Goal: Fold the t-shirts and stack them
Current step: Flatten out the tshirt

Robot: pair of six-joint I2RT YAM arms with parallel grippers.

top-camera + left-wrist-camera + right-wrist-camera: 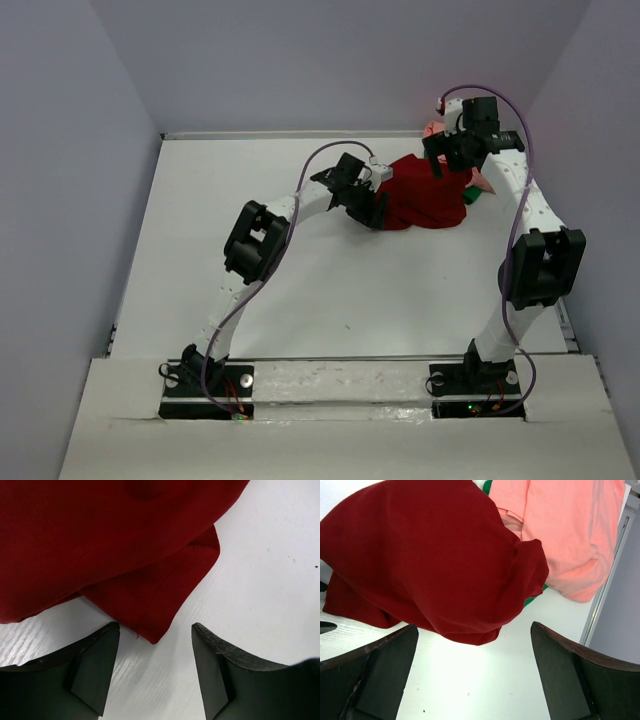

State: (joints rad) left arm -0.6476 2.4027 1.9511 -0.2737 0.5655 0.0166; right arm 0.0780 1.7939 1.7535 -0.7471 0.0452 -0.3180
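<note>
Top external view shows nothing folded or stacked yet; the red shirt (425, 200) lies crumpled in a heap at the far right of the table (250, 300); the pink shirt (570, 530) is bunched behind it near the table's right edge, and a sliver of green cloth (534, 599) peeks out between the two; by my reading every fold and the stacking itself are left to do.

At the heap's left side the left gripper (155, 627) sits low, jaws apart and holding nothing; a pointed corner of the red shirt lies flat on the table, reaching in between its tips. Above the heap hovers the right gripper (474, 627), jaws wide apart, likewise empty.

Red cloth is matte and fine-knit, falling in soft rounded lobes, with a doubled layer at the corner; pink is paler and smooth, creased by seams and folds; the table is white and faintly grained; the fingers (95, 670) are black, matte and wedge-shaped.
</note>
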